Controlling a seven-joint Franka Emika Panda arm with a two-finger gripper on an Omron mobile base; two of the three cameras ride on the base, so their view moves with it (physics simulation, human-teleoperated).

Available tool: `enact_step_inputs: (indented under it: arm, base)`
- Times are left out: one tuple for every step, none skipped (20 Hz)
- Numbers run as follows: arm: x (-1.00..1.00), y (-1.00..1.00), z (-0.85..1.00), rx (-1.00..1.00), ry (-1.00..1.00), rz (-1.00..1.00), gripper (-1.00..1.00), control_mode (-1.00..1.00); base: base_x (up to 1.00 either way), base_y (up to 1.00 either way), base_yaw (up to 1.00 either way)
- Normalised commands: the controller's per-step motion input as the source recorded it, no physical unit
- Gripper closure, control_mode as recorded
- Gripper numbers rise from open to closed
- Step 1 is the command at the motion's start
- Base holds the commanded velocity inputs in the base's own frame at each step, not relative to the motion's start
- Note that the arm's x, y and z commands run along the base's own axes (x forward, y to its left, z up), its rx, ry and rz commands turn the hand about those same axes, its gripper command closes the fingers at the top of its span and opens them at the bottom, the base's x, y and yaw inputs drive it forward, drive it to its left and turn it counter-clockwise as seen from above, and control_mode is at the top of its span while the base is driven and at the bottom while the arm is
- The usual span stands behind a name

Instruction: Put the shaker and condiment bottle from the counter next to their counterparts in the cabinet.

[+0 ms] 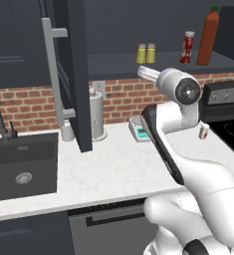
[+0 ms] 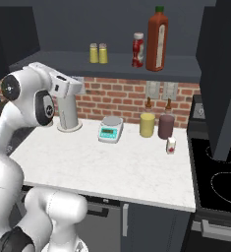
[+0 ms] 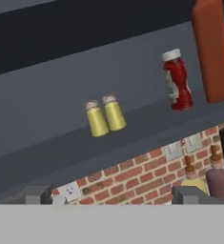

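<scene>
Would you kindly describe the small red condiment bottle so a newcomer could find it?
Look at the dark cabinet shelf above the brick wall. Right of two yellow shakers stands the condiment bottle, red with a white cap, beside and much shorter than the green-capped sauce bottle.

Cabinet shelf and counter, with what stands on each.

On the dark shelf (image 2: 63, 61): two yellow shakers (image 2: 98, 53) touching, the small red condiment bottle (image 2: 138, 49) just beside the tall red-orange bottle (image 2: 157, 39). On the white counter (image 2: 117, 167): paper towel holder (image 2: 68, 113), kitchen scale (image 2: 110, 129), yellow jar (image 2: 147, 123), dark red jar (image 2: 166, 125), small carton (image 2: 171, 145).
</scene>
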Motion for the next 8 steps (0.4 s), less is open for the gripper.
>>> enact_step_inputs:
  arm:
    - [-0.89,0.00,0.00,0.07,0.00,0.10,-1.00,-1.00]
    - [-0.82,0.00,0.00,0.04,0.00,0.09,-1.00,-1.00]
    - [-0.84,0.00,0.00,0.04,0.00,0.09,-1.00,-1.00]
    - [-0.88,0.00,0.00,0.05,0.00,0.09,-1.00,-1.00]
    - [-0.84,0.00,0.00,0.04,0.00,0.09,-1.00,-1.00]
    - [-0.86,0.00,0.00,0.04,0.00,0.09,-1.00,-1.00]
    - [-0.84,0.00,0.00,0.04,0.00,0.09,-1.00,-1.00]
    - [-0.82,0.00,0.00,0.03,0.00,0.09,-1.00,-1.00]
  base:
    - [0.00,0.00,0.00]
    - [0.00,0.00,0.00]
    - [0.00,0.00,0.00]
    - [0.00,0.00,0.00]
    - [0.00,0.00,0.00]
    - [0.00,0.00,0.00]
    - [0.00,0.00,0.00]
    - [0.00,0.00,0.00]
